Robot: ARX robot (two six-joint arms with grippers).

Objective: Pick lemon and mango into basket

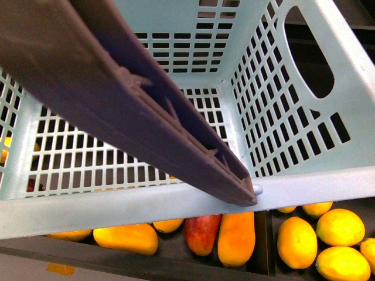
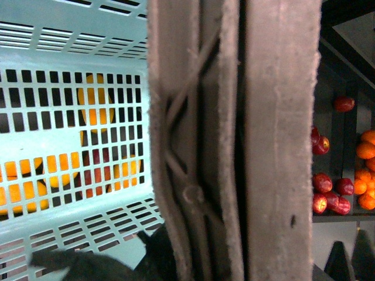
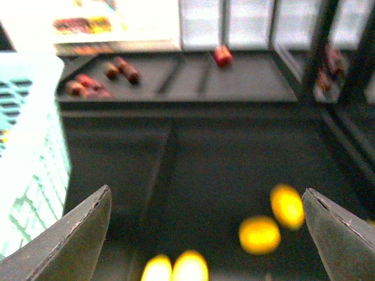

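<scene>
The teal basket (image 1: 293,99) hangs close to the front camera, and its brown ribbed handle (image 1: 135,99) crosses the view. My left gripper (image 2: 222,263) is shut on the basket's handles (image 2: 234,140). Fruit shows through the slotted base from beneath. Below the basket lies an orange-yellow mango (image 1: 236,237), with bright-yellow lemons (image 1: 340,227) to its right. My right gripper (image 3: 205,234) is open over a dark bin, apart from the fruit. Blurred yellow lemons (image 3: 259,234) lie below it, between its fingers (image 3: 70,240).
A red-blushed mango (image 1: 202,233) lies beside the orange one, with more mangoes (image 1: 126,237) to the left. Red and orange fruits (image 2: 328,193) fill shelf bins beyond the handles. A divider (image 1: 269,246) separates the mango and lemon bins. Red fruits (image 3: 222,55) sit on a far shelf.
</scene>
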